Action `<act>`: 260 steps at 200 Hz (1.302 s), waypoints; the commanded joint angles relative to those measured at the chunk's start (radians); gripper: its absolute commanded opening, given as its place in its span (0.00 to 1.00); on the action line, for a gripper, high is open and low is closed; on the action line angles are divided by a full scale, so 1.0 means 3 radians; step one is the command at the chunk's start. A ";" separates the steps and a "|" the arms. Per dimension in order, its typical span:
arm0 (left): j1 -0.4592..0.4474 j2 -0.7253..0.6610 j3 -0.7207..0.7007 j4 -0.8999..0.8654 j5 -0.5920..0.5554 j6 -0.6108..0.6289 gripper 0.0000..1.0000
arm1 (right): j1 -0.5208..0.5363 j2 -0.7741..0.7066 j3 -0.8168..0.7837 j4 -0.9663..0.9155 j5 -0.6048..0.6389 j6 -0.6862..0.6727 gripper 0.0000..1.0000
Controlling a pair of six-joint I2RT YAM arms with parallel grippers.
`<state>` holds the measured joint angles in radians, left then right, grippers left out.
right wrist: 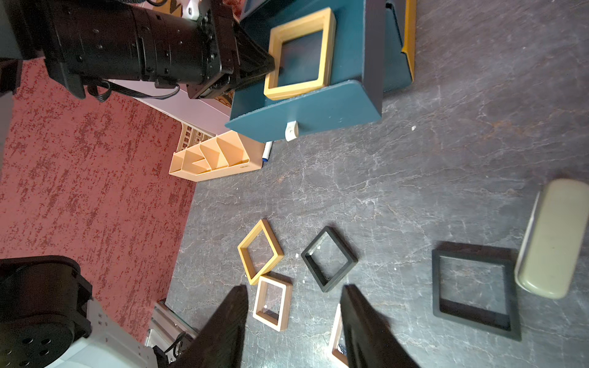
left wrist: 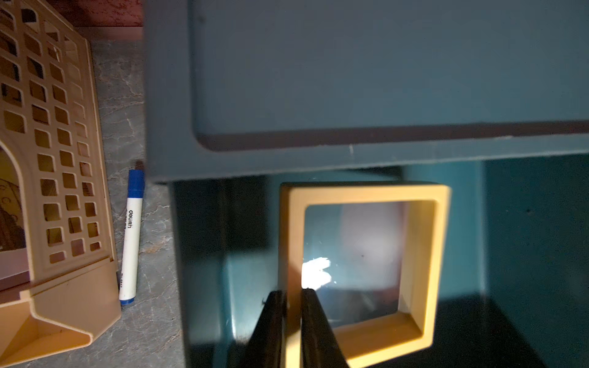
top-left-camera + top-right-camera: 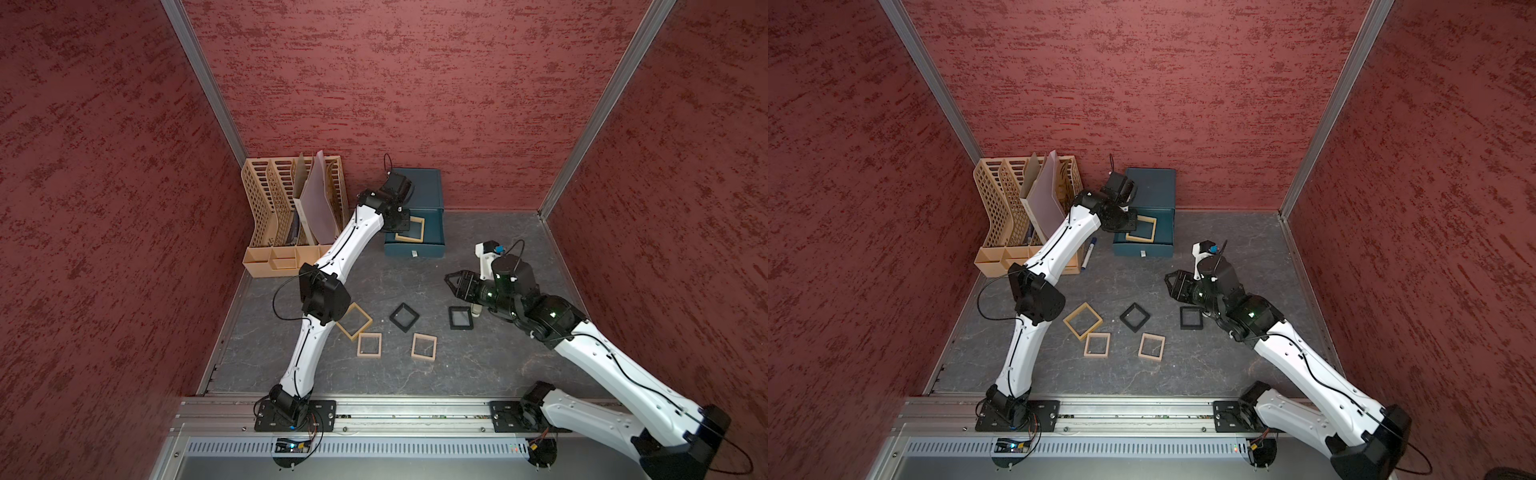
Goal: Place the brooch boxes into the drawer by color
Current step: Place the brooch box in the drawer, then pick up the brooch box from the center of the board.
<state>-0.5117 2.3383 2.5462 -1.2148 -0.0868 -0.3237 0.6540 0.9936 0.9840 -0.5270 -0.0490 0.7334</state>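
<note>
The dark teal drawer chest (image 3: 420,187) stands at the back wall with one drawer (image 3: 415,249) pulled out. A mustard brooch box (image 3: 411,229) (image 2: 427,255) lies inside it. My left gripper (image 2: 293,291) (image 3: 401,226) reaches into the drawer, its fingers pinching that box's rim. On the table lie a second mustard box (image 3: 354,321), two black ones (image 3: 403,317) (image 3: 460,318) and two pinkish-beige ones (image 3: 369,344) (image 3: 424,346). My right gripper (image 1: 294,288) (image 3: 451,282) hovers open above the table to the right of them, holding nothing.
A tan slotted file rack (image 3: 291,216) stands left of the chest. A white marker with a blue cap (image 2: 131,235) lies between the two. A beige oblong bar (image 1: 554,239) lies beside the right black box. Red walls close the back and both sides.
</note>
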 commanded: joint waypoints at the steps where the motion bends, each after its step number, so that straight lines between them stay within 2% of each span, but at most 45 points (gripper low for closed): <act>1: -0.0017 0.0029 0.0112 -0.0031 0.0002 0.0010 0.15 | 0.0034 -0.0044 -0.0025 0.0069 -0.0028 0.0019 0.52; 79: -0.0012 -0.0136 0.0287 0.0005 0.0086 -0.0083 0.17 | 0.0034 0.0007 0.0023 0.0102 -0.0076 0.0005 0.52; 111: 0.0067 -0.0337 0.0318 0.0000 0.0152 -0.0240 0.27 | 0.0034 0.0017 0.0047 0.0110 -0.0082 0.0009 0.52; 133: 0.0138 -0.0542 0.0251 -0.0002 0.0099 -0.0325 0.30 | 0.0033 0.0022 0.0065 0.0125 -0.0073 0.0010 0.52; 192: 0.0362 -0.1036 -0.0071 -0.0092 0.0153 -0.0503 0.30 | 0.0034 0.0086 0.0124 0.0166 -0.0107 -0.0006 0.52; 215: 0.0430 -0.1306 -0.0373 -0.0124 0.0111 -0.0574 0.30 | 0.0034 0.0098 0.0169 0.0153 -0.0094 -0.0021 0.52; 260: 0.0555 -0.2211 -0.1623 0.0128 0.0139 -0.0663 0.29 | 0.0034 0.0144 0.0192 0.0170 -0.0077 -0.0057 0.52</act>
<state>-0.3664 1.8072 2.1960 -1.2072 -0.0505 -0.4965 0.6540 1.0264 1.0111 -0.5068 -0.0715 0.7319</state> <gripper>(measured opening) 0.294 0.523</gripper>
